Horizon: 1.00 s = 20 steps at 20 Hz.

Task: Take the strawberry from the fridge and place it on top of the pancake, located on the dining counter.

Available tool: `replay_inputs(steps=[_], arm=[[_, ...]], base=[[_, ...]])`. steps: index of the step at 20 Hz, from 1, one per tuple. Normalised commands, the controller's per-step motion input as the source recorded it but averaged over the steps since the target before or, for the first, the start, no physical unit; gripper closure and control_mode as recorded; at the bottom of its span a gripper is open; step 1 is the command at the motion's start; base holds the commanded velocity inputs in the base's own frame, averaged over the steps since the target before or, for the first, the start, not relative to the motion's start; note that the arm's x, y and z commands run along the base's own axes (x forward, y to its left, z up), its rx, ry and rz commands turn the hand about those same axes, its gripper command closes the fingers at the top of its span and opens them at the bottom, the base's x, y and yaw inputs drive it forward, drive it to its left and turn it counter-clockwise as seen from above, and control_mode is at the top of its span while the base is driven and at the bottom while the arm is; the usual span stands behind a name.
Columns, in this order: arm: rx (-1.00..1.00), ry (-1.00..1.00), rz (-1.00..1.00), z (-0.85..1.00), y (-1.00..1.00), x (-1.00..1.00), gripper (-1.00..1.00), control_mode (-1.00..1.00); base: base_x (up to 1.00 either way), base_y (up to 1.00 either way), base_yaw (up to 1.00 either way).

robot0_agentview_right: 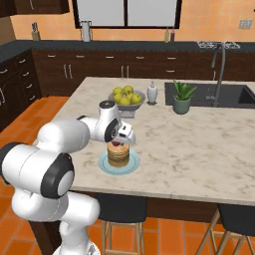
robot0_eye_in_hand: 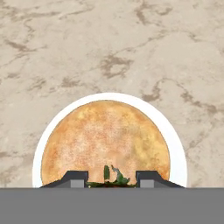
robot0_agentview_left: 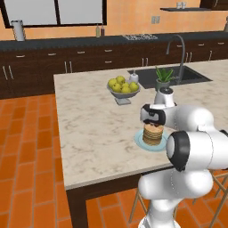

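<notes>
The pancake is a short tan stack on a pale blue plate, near the front edge of the dining counter. My gripper hangs straight over the stack, just above its top, shut on the strawberry. In the hand view the berry's green leaves poke up between the finger tips; in the right base view a speck of red shows under the hand. The fridge is out of view.
Behind the pancake stand a bowl of yellow-green fruit, a small white bottle and a potted plant. The sink with its tall faucet lies beyond. Stools sit under the counter's near edge.
</notes>
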Motion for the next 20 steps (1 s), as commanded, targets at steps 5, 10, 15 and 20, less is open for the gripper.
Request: replay_inputs(steps=[5, 10, 15, 20], arm=[[0.00, 0.00, 0.00, -0.10, 0.00, 0.06, 1.00, -1.00], [0.00, 0.00, 0.00, -0.01, 0.00, 0.01, 1.00, -1.00], [0.00, 0.00, 0.00, 0.04, 0.00, 0.04, 1.00, -1.00], [0.00, 0.00, 0.00, 0.13, 0.00, 0.12, 1.00, -1.00]], base=[[0.00, 0.00, 0.00], [0.00, 0.00, 0.00], [0.00, 0.00, 0.00], [0.00, 0.00, 0.00]])
